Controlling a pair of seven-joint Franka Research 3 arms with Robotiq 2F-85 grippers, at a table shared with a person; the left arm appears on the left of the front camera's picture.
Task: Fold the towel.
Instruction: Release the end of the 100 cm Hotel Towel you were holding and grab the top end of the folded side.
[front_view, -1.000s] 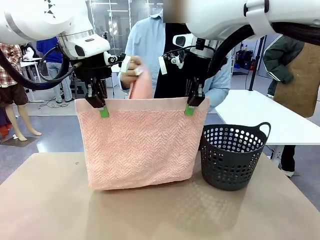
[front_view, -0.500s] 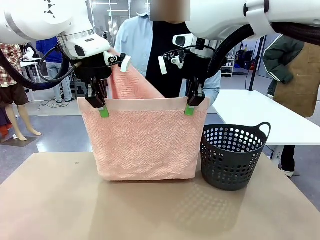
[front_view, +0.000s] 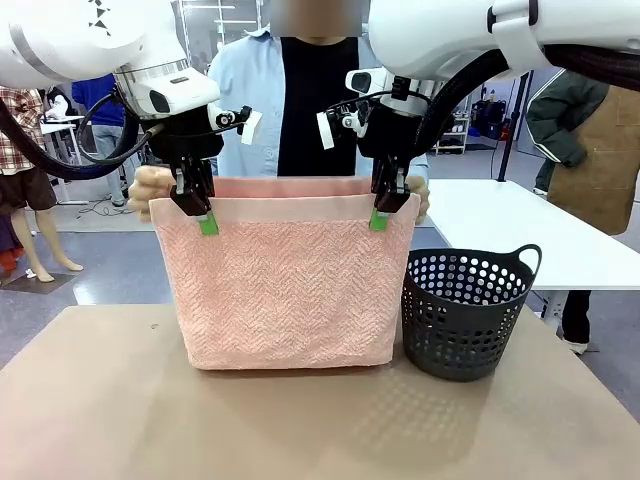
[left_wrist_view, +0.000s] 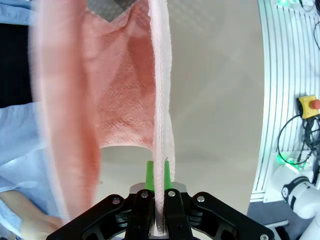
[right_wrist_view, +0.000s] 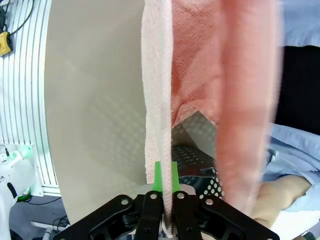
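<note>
You're seeing left jaws and right jaws each clenching on a top corner of the towel (front_view: 290, 290), near hem running taut between them, cloth hanging down to the desk (front_view: 100, 420), person (front_view: 318, 100) holding the far hem.

The towel (front_view: 285, 290) hangs above the table (front_view: 100, 420), left gripper (front_view: 207, 222) and right gripper (front_view: 380, 218) at its top corners. The basket (front_view: 465, 315) stands just right of it, the person (front_view: 300, 110) behind.

No lettering, label, brand or number is legible in these views.
</note>
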